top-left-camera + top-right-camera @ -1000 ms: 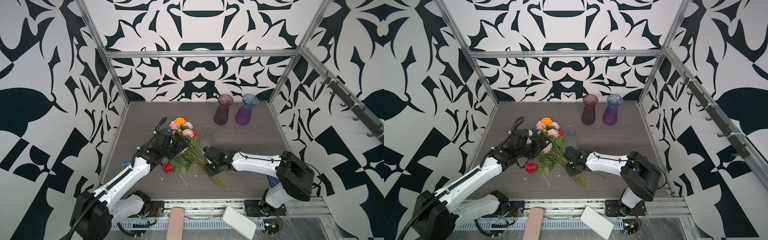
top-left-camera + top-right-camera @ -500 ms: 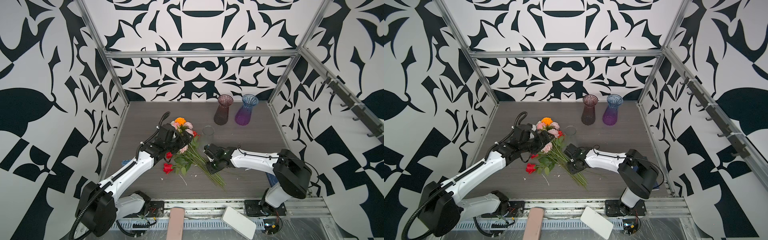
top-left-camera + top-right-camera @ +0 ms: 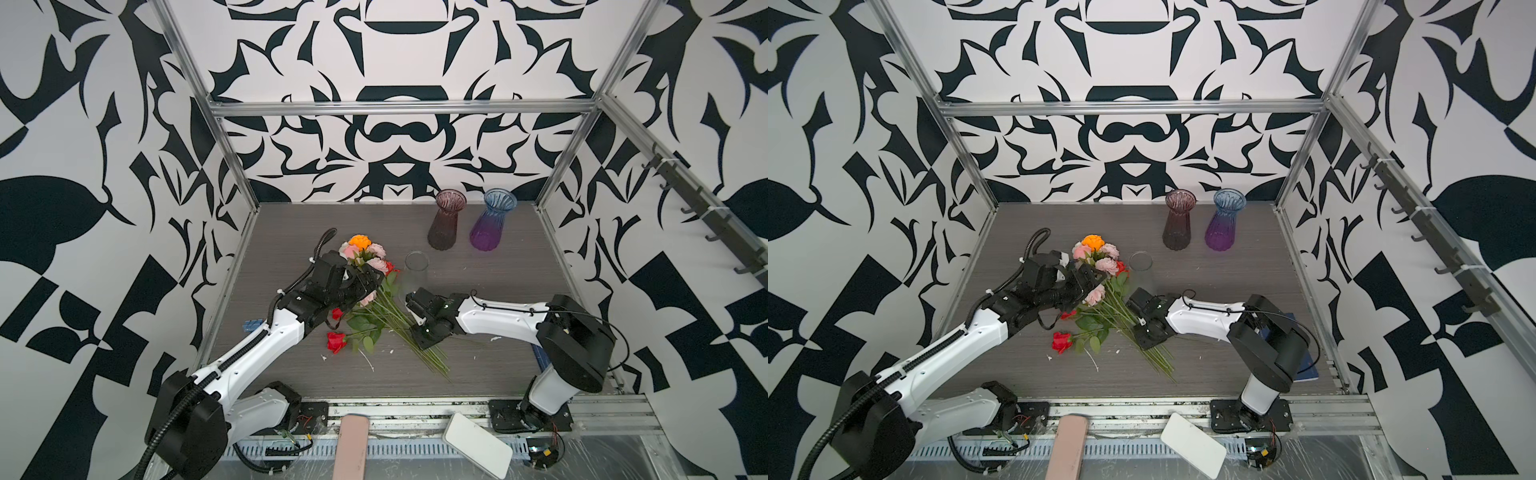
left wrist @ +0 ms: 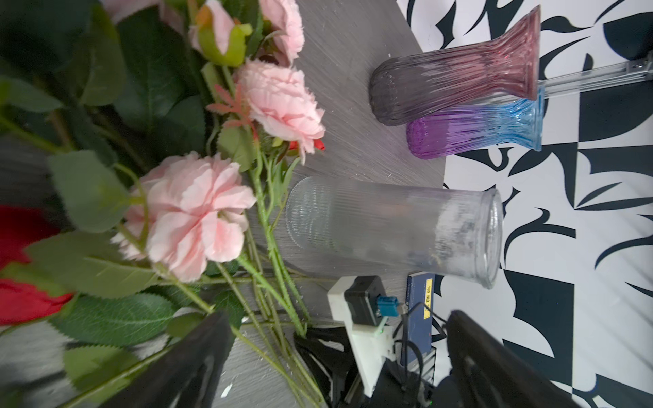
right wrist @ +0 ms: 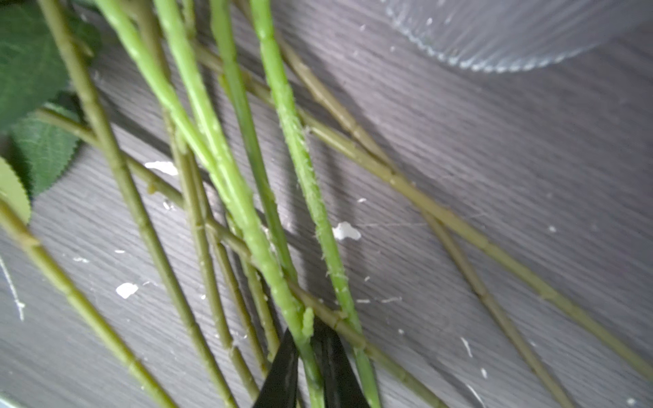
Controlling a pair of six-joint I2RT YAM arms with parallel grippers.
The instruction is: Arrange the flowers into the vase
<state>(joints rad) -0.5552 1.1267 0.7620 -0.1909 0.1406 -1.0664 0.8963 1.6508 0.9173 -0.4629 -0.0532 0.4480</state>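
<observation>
On table (image 3: 498,282) | flowers (image 3: 382,307) | pink, orange, red heads | green stems fanned

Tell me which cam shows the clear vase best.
Left wrist: the clear vase shows whole, base to rim. Both top views give mostly its rim from above; right wrist catches only a ribbed edge.
</observation>
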